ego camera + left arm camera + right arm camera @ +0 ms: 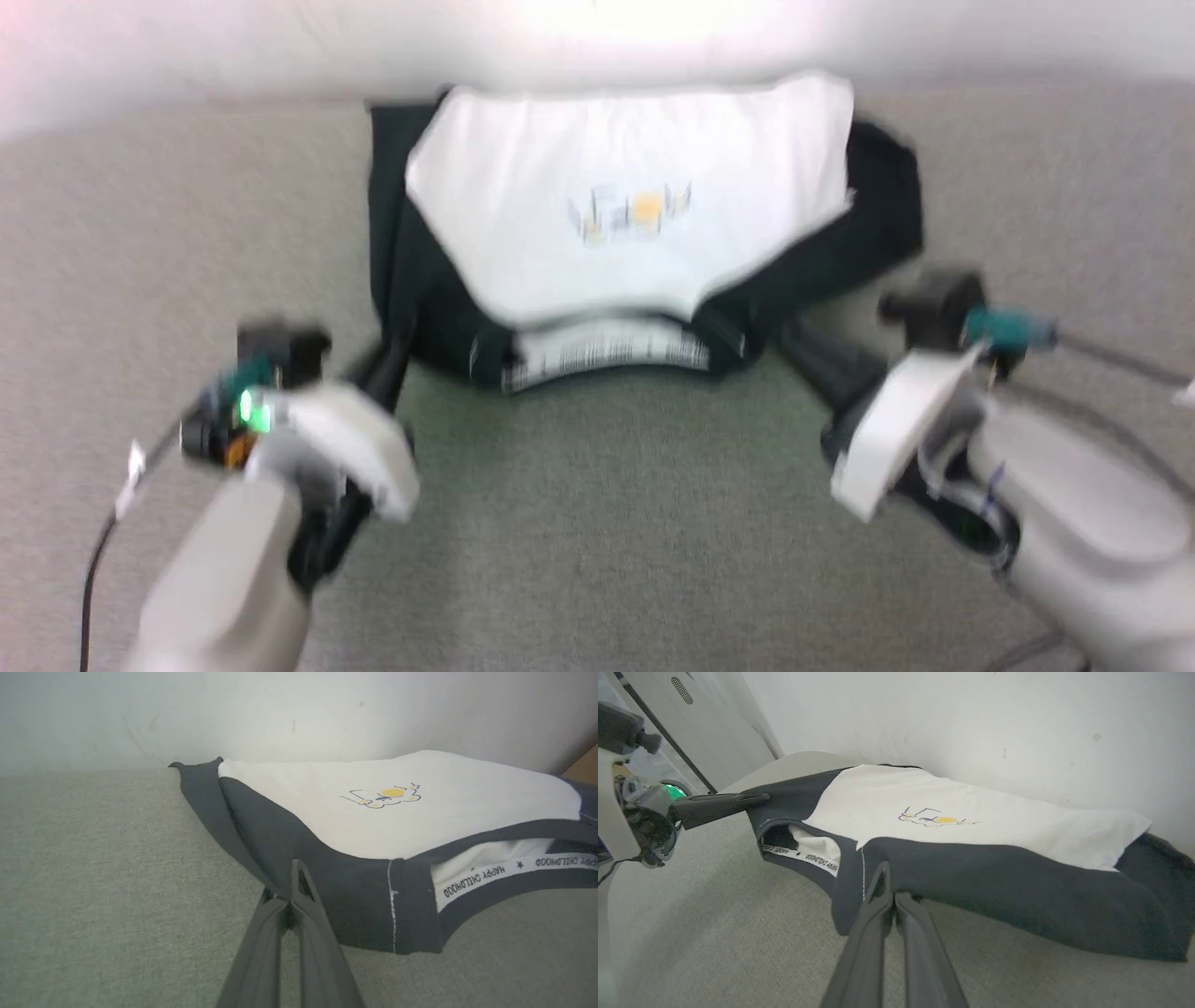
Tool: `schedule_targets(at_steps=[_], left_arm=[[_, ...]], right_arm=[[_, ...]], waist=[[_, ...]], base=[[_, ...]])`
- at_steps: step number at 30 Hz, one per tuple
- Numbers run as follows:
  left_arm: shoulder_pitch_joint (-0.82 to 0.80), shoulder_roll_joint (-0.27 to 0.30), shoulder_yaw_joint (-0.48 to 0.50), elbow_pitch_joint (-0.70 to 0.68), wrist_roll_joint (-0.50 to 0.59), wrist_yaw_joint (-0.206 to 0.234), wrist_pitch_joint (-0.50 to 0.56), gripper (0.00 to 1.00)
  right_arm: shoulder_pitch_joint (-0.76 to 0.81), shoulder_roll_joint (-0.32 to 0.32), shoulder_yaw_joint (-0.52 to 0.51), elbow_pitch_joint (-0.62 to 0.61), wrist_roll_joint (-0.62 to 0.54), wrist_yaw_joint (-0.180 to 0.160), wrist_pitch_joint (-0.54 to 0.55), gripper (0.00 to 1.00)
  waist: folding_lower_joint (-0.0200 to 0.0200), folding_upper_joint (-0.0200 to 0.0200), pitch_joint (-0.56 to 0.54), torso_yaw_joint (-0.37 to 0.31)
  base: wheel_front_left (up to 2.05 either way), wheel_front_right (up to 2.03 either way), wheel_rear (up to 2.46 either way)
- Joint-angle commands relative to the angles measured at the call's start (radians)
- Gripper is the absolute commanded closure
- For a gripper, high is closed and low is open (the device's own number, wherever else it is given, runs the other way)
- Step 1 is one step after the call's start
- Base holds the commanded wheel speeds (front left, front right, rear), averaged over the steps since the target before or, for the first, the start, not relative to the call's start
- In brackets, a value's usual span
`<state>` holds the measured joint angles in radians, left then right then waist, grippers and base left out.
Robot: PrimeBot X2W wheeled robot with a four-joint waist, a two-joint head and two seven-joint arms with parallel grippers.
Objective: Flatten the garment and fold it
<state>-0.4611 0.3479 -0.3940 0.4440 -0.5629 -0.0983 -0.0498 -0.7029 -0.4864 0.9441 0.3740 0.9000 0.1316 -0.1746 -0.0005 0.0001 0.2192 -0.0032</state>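
The garment (625, 215) lies on a grey-green fabric surface, its white body with the small yellow print facing up, black sleeves at both sides, and the lettered neckband nearest me. My left gripper (392, 359) is shut on the black shoulder fabric left of the neckband; in the left wrist view the gripper (294, 891) pinches that edge of the garment (373, 821). My right gripper (805, 347) is shut on the black shoulder fabric at the right. In the right wrist view this gripper (885, 891) holds the garment (948, 807) slightly raised, and the left gripper (756, 798) shows at the far shoulder.
A white wall (597, 37) rises right behind the garment. The padded surface (597, 523) stretches toward me between the two arms. A pale cabinet (691, 718) stands beyond the surface's end. A black cable (93, 560) hangs by the left forearm.
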Motion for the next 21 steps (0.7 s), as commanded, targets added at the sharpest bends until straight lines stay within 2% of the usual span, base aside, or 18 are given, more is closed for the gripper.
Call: schedule_targets(at_steps=[1, 9, 21], left_arm=[[0.049, 0.014, -0.001, -0.028, -0.008, 0.011, 0.009, 1.00], [0.320, 0.066, -0.042, -0.240, -0.044, 0.067, 0.139, 1.00], [0.612, 0.134, -0.118, -0.441, -0.122, 0.132, 0.362, 1.00]], right_arm=[[0.034, -0.007, 0.007, -0.013, 0.010, -0.001, 0.007, 1.00], [0.270, -0.067, -0.007, -0.029, 0.106, -0.001, 0.175, 1.00], [0.570, -0.143, -0.136, -0.109, 0.250, -0.001, 0.437, 1.00]], waist=[[0.0005, -0.0001, -0.152, 0.027], [0.0005, -0.0001, -0.238, 0.064], [0.0005, -0.0001, -0.329, 0.065]], base=[[0.00, 0.00, 0.00], [0.00, 0.00, 0.00], [0.00, 0.00, 0.00]])
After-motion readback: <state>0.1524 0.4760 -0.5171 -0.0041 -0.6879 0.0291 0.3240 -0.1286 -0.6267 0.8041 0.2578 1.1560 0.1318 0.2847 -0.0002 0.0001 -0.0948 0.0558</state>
